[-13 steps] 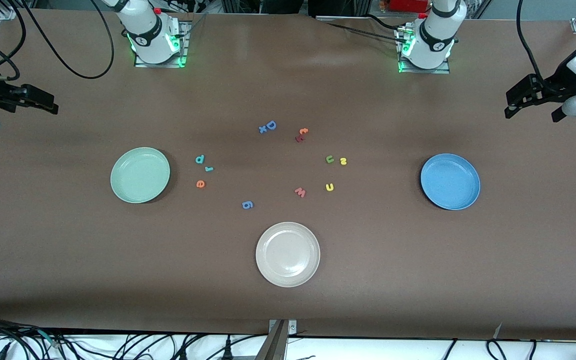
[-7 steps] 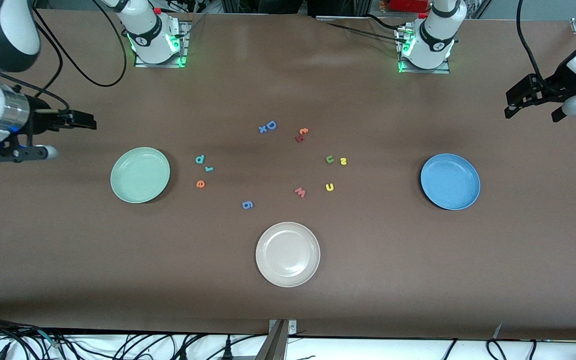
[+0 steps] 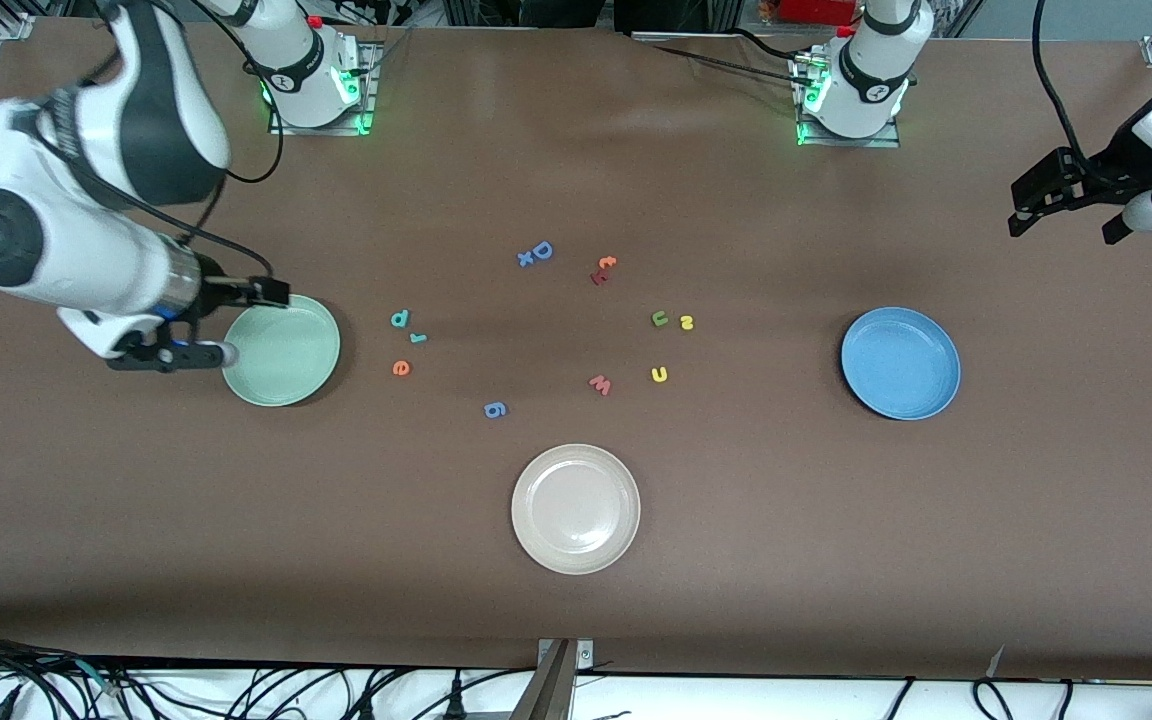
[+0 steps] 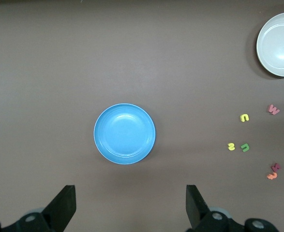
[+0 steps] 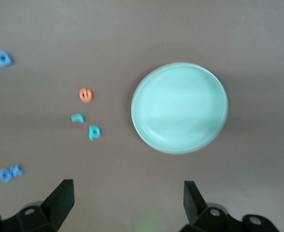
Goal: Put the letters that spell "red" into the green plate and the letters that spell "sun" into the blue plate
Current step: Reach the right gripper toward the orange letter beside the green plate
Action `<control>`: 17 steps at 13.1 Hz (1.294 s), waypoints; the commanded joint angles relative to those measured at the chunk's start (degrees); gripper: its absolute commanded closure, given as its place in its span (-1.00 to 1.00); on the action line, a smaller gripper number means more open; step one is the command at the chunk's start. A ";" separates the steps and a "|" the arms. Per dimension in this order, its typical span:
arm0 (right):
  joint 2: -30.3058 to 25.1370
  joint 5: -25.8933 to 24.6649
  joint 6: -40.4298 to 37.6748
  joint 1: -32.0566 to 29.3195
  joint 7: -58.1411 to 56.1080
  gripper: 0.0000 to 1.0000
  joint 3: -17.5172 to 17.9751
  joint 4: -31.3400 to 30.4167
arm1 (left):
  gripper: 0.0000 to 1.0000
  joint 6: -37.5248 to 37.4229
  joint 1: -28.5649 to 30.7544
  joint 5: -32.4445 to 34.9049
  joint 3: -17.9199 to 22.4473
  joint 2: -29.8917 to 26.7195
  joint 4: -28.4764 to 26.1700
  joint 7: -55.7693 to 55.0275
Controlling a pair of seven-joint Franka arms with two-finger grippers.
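Observation:
The green plate [image 3: 286,350] lies toward the right arm's end of the table. Beside it lie a teal "d" [image 3: 398,318], a teal "r" [image 3: 418,338] and an orange "e" [image 3: 401,368]. My right gripper [image 3: 248,291] hangs open and holds nothing, over the table by that plate's rim. The blue plate [image 3: 901,362] lies toward the left arm's end. A green "u" shape [image 3: 660,319], a yellow "s" [image 3: 686,322] and a yellow "u" shape [image 3: 660,374] lie mid-table. My left gripper [image 3: 1061,215] waits open and high over the table near the blue plate [image 4: 125,134].
A beige-white plate [image 3: 576,508] sits nearest the front camera. Other letters lie mid-table: a blue "D" with a small "x" [image 3: 536,253], an orange "t" with a dark red letter [image 3: 603,268], a pinkish "w" [image 3: 600,384] and a blue "g" [image 3: 495,409].
The right arm has swung in from its end of the table, and its gripper is now at the green plate's rim. The left arm and all the letters stayed put.

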 commanded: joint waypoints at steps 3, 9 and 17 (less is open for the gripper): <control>0.92 0.13 20.19 4.21 7.50 -1.00 -0.35 -12.55 | -1.00 -0.04 0.19 -1.73 0.07 0.91 -0.95 0.60; 11.54 0.21 50.88 9.13 15.33 -1.00 -0.43 -22.07 | -1.00 6.18 -0.78 -2.08 -0.02 0.21 -11.14 0.86; 14.45 0.21 51.79 11.15 16.21 -0.91 -0.52 -21.54 | -1.00 19.02 -0.95 -3.84 -0.10 -0.14 -23.28 0.25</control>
